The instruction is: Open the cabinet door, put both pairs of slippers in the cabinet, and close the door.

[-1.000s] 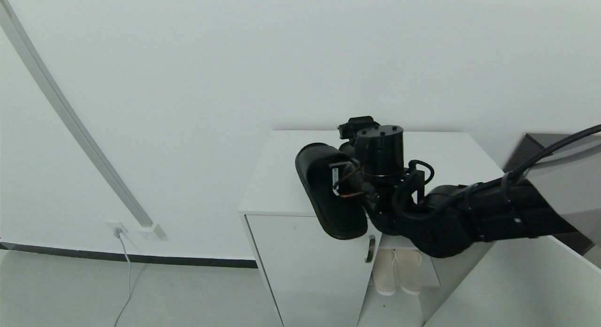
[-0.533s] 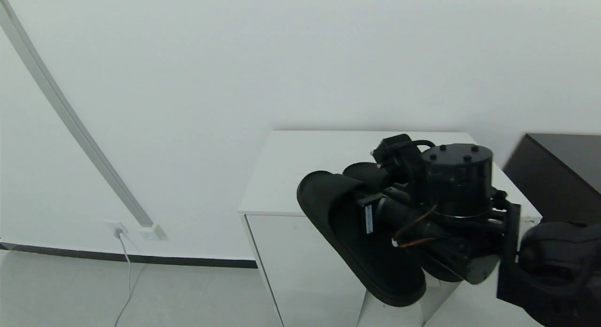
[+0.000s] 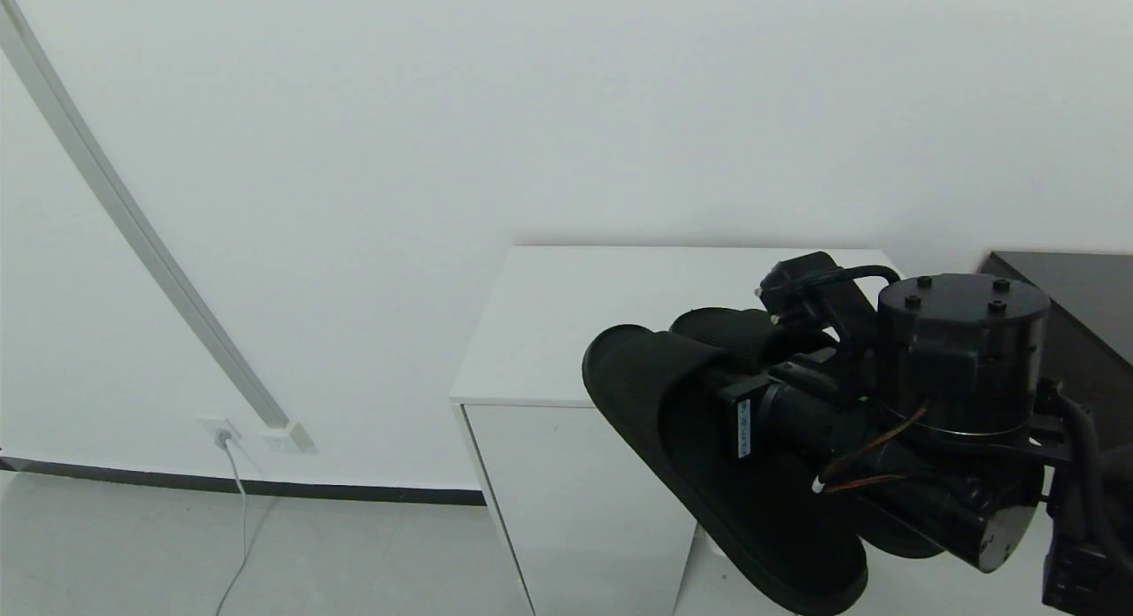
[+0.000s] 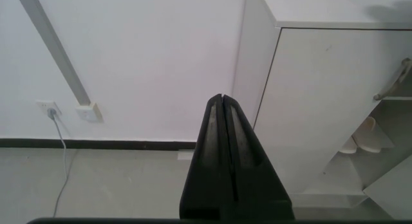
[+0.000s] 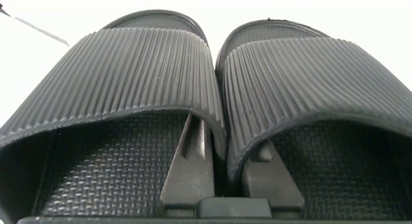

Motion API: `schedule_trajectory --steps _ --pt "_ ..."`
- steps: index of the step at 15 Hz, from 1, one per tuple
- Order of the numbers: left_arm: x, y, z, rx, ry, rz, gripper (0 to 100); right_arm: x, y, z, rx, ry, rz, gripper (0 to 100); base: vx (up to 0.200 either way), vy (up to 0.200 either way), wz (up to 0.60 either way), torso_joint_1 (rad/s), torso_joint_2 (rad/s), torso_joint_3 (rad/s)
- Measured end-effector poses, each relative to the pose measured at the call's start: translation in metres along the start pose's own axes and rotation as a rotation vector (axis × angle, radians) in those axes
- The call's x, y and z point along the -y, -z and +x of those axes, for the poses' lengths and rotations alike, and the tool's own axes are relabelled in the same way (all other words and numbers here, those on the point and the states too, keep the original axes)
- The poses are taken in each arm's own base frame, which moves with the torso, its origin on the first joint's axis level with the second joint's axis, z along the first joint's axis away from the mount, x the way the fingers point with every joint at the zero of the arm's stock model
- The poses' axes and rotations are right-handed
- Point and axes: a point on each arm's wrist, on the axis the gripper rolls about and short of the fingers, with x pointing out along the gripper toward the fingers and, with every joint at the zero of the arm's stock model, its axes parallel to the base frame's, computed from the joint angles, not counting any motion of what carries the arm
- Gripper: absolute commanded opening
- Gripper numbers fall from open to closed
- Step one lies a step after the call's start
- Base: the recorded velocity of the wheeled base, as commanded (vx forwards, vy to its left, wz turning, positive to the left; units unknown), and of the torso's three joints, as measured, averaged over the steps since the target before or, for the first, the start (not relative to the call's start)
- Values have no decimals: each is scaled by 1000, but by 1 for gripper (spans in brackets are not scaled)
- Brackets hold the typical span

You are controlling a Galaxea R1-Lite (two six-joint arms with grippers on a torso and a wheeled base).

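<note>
I'm clamping my right fingers (image 5: 190, 176) on the adjoining inner walls of the black slippers (image 3: 708, 457), one finger inside each shoe, so the pair is holding together as one bundle. It's hanging tilted in front of the cabinet (image 3: 566, 483), near its top edge. The white slippers (image 4: 364, 135) are sitting on a shelf inside the cabinet. My left fingers (image 4: 241, 166) are pressing together, empty, facing the cabinet's front.

Slipper pair (image 3: 708, 439) on right tool (image 5: 224, 166), before cabinet (image 3: 566, 333); second pair (image 4: 364, 137) inside cabinet.
</note>
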Motion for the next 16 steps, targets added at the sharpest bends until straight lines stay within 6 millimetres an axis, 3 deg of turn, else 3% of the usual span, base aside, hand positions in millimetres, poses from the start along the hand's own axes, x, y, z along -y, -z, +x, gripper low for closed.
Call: schedule_trajectory --steps 5,16 --pt "0 0 0 0 0 -2 0 0 1 1 -6 1 -2 0 0 0 0 0 0 0" --pt "0 0 0 0 0 -2 0 -1 7 5 -26 3 -10 0 -182 0 0 0 1 1"
